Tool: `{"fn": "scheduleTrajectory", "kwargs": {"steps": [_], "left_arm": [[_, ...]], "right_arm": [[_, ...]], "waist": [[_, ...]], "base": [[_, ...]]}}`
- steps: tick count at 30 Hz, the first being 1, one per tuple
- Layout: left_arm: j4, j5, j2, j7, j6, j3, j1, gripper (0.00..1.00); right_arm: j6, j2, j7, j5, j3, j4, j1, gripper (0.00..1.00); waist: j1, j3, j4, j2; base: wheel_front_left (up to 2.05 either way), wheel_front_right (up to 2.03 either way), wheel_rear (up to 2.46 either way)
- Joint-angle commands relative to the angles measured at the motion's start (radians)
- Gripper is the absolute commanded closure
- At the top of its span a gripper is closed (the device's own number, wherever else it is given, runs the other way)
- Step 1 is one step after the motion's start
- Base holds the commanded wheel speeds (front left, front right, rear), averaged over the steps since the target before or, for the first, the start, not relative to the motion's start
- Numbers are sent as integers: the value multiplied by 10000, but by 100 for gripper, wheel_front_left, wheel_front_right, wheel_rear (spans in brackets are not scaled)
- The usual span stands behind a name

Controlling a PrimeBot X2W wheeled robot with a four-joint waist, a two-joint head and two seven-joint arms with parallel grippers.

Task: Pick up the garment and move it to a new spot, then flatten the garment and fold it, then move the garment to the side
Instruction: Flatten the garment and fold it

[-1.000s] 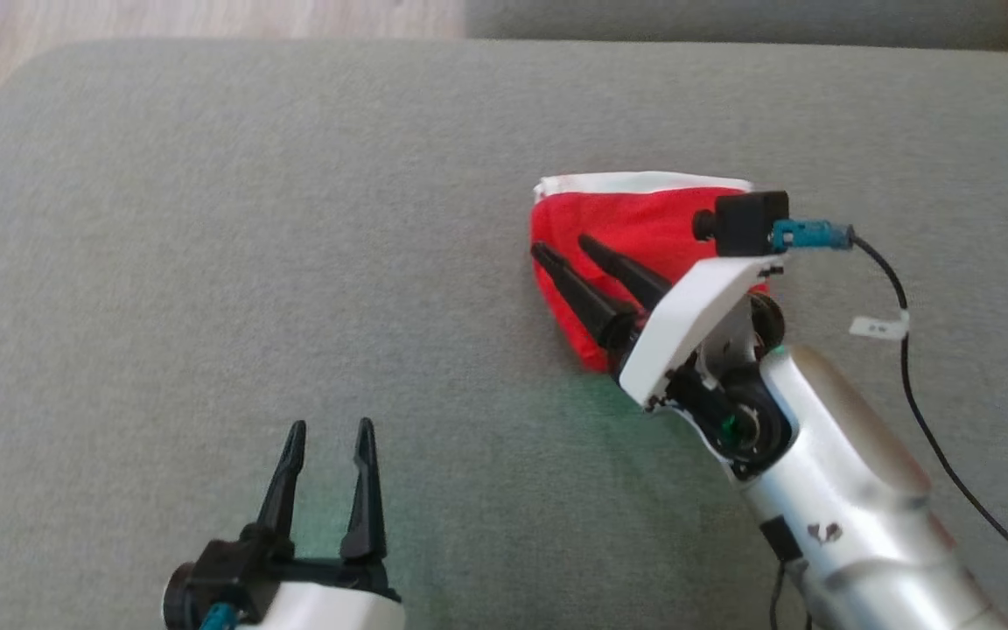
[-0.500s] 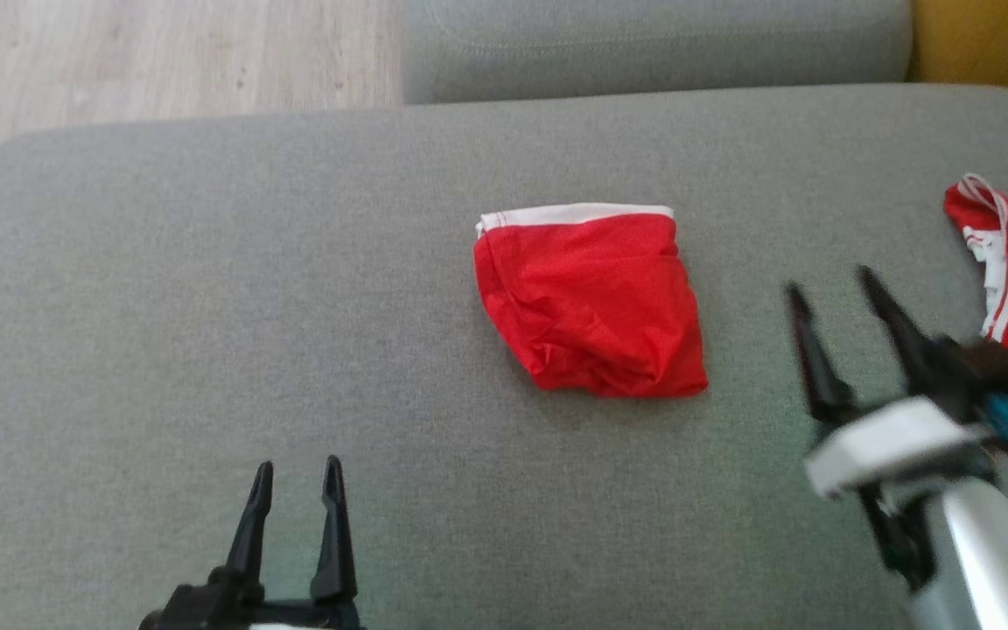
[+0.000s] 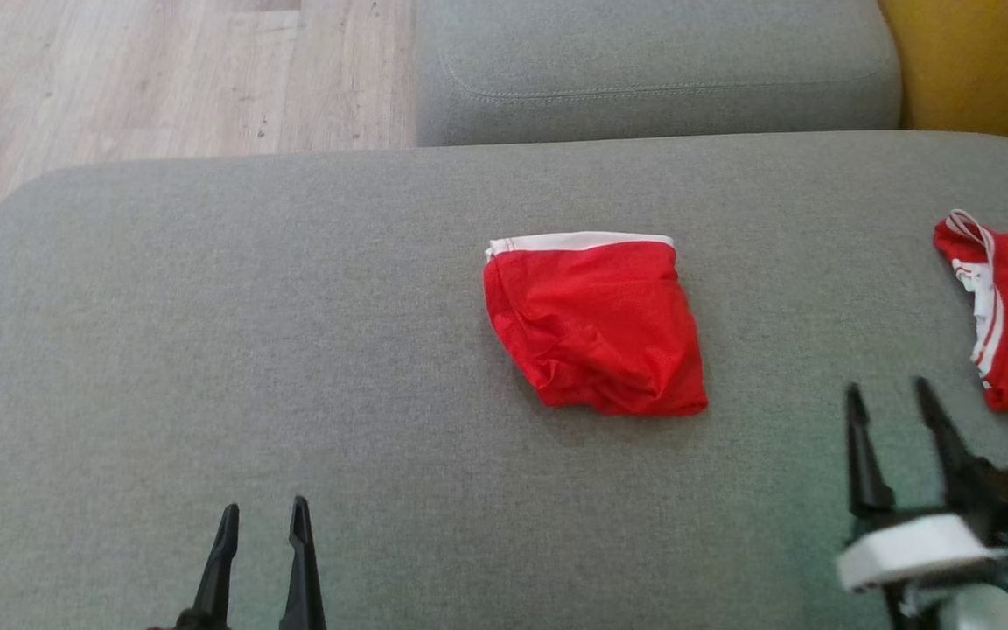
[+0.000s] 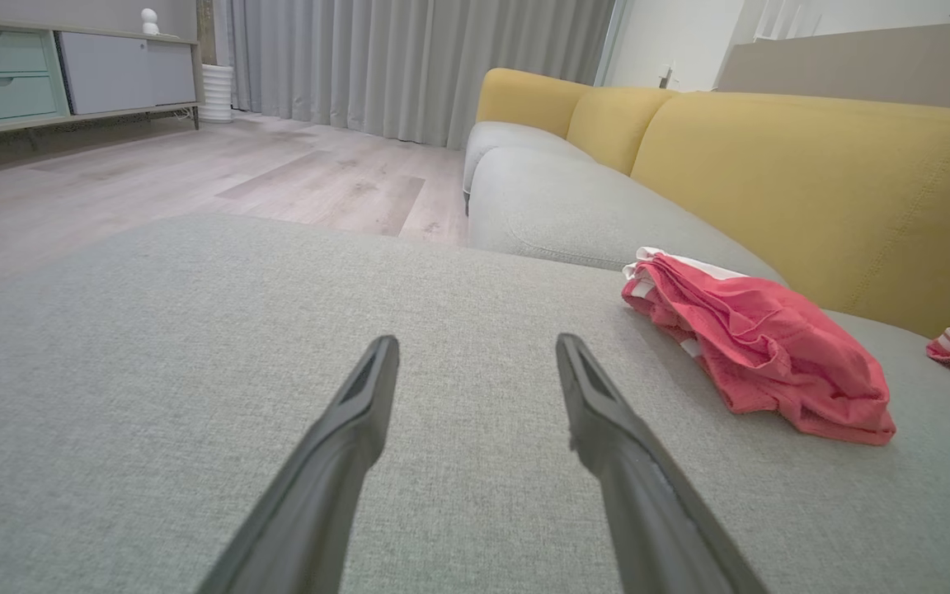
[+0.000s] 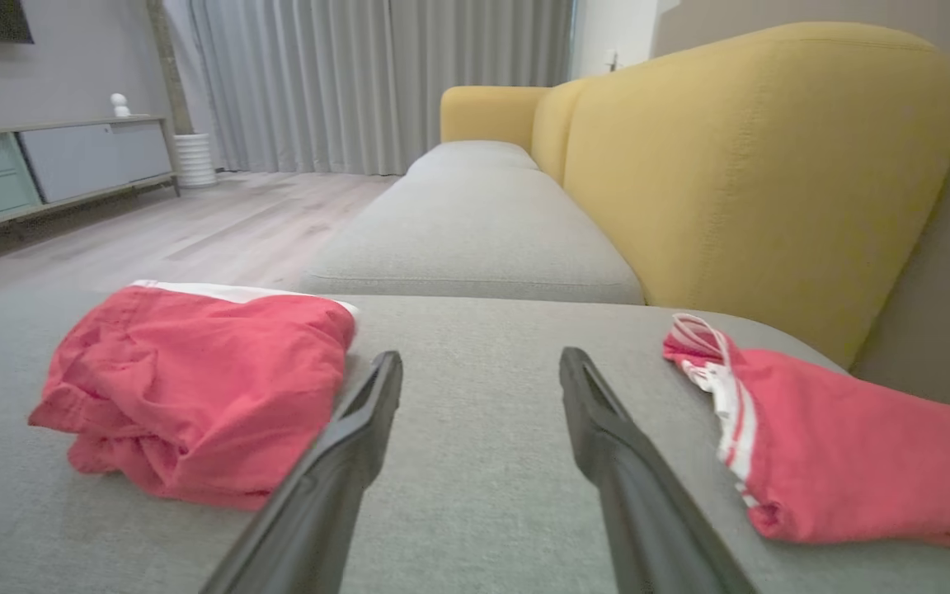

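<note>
A folded red garment (image 3: 596,324) with a white waistband lies in the middle of the grey sofa seat (image 3: 206,306); it also shows in the left wrist view (image 4: 764,346) and the right wrist view (image 5: 195,379). My right gripper (image 3: 889,398) hovers open at the lower right, apart from the garment, its fingers (image 5: 359,429) empty. My left gripper (image 3: 263,514) stands open at the bottom left, far from the garment, with nothing between its fingers (image 4: 359,404).
A second red piece with white stripes (image 3: 1007,311) lies at the seat's right edge, seen too in the right wrist view (image 5: 838,445). Another grey cushion (image 3: 653,70) and the yellow backrest (image 3: 976,61) lie beyond. Wooden floor (image 3: 119,79) is at the far left.
My right gripper has let go of the folded garment and drawn back to the lower right. The camera has tilted, so the whole scene sits lower now.
</note>
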Motion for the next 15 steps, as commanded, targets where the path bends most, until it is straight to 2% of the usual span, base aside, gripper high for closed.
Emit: {"fn": "scheduleTrajectory", "kwargs": {"steps": [1, 2, 5, 8, 15], "left_arm": [[-368, 77, -47, -53, -62, 344, -255, 0], [-383, 89, -47, -53, -76, 344, -275, 0], [-427, 108, -47, -53, -100, 340, -361, 0], [-423, 99, -47, -53, -119, 274, -500, 0], [-285, 9, -47, -53, -127, 56, -819, 0]], "right_arm": [[67, -79, -68, 37, 555, -218, -719, 82], [67, -128, 7, 108, 873, -148, -891, 100], [67, -199, 229, 338, 1678, 151, -1615, 100], [67, -223, 472, 239, 2762, 1287, -2874, 100], [67, -11, 447, 66, 3851, 4200, -4707, 100]], "waist": [[0, 52, 48, -1], [0, 89, 85, -1], [0, 250, 208, -1], [0, 529, 388, -1], [0, 764, 881, -1]], "base": [[0, 0, 0], [0, 0, 0], [0, 0, 0], [0, 0, 0], [0, 0, 0]]}}
